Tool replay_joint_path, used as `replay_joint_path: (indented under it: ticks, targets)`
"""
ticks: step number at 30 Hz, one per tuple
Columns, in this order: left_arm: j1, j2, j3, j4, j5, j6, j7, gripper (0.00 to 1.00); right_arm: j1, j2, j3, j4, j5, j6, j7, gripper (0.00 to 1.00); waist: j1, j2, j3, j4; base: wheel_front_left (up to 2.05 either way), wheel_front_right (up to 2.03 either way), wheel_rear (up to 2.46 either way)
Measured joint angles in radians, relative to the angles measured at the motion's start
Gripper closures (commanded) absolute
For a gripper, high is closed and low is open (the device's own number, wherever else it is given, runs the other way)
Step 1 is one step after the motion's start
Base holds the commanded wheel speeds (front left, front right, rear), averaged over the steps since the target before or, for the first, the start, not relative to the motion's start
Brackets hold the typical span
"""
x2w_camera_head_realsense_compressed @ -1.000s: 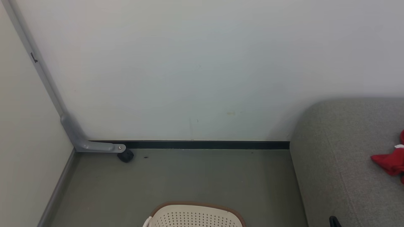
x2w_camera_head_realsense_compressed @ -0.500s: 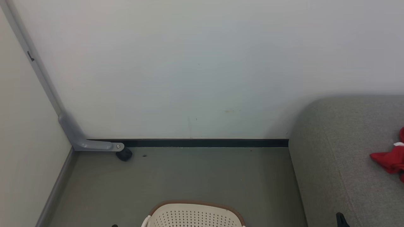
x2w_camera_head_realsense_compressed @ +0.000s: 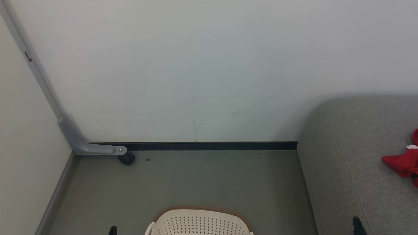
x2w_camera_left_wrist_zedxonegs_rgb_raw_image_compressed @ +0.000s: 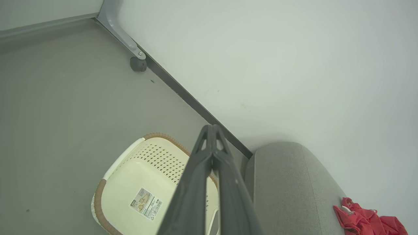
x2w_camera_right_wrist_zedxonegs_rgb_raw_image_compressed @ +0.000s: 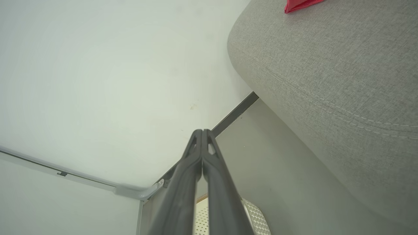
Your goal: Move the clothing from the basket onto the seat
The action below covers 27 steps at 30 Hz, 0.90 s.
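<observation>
Behind everything, a plain pale wall (x2w_camera_head_realsense_compressed: 209, 65) spans the head view and meets a dull grey-green floor (x2w_camera_head_realsense_compressed: 196, 182) along a thin black skirting strip (x2w_camera_head_realsense_compressed: 209, 146). At the right stands the seat (x2w_camera_head_realsense_compressed: 352, 156), a large grey woven-fabric couch cushion with a rounded corner and a stitched seam, its back against the wall. On the floor just left of the seat sits the basket (x2w_camera_head_realsense_compressed: 199, 222), a cream-white plastic laundry basket with rows of small holes and a brown rim, cut off by the bottom edge of the head view. In the left wrist view the basket's smooth cream bottom shows, with a small printed label (x2w_camera_left_wrist_zedxonegs_rgb_raw_image_compressed: 146, 203) stuck to it; the fingers hide part of the inside.

The clothing (x2w_camera_head_realsense_compressed: 400, 163), a crumpled heap of bright red soft fabric with a bit of white, lies on top of the seat near the right edge, well apart from the basket.

The left claw (x2w_camera_left_wrist_zedxonegs_rgb_raw_image_compressed: 211, 130) has its two long dark fingers pressed together at the tips, pinching nothing, to the left of the basket in the head view. The right claw (x2w_camera_right_wrist_zedxonegs_rgb_raw_image_compressed: 201, 133) is likewise pressed together with nothing between its fingers, beside the seat's front corner.

In the room's left corner a grey metal bracket (x2w_camera_head_realsense_compressed: 85, 145) bends from the wall down to the floor, with a small black wheel (x2w_camera_head_realsense_compressed: 126, 158) at its end.
</observation>
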Motion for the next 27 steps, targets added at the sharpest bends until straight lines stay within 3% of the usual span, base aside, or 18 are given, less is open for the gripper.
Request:
replay_joint_path:
  ticks: [27]
  targets:
    - [-0.04,-0.005,0.07,-0.055,-0.348,-0.01,0.098,1.0,-0.06,0.014,-0.06,-0.011,0.387,0.007,0.101,1.0,0.0,0.0,0.018,-0.011,0.0,0.0,0.0]
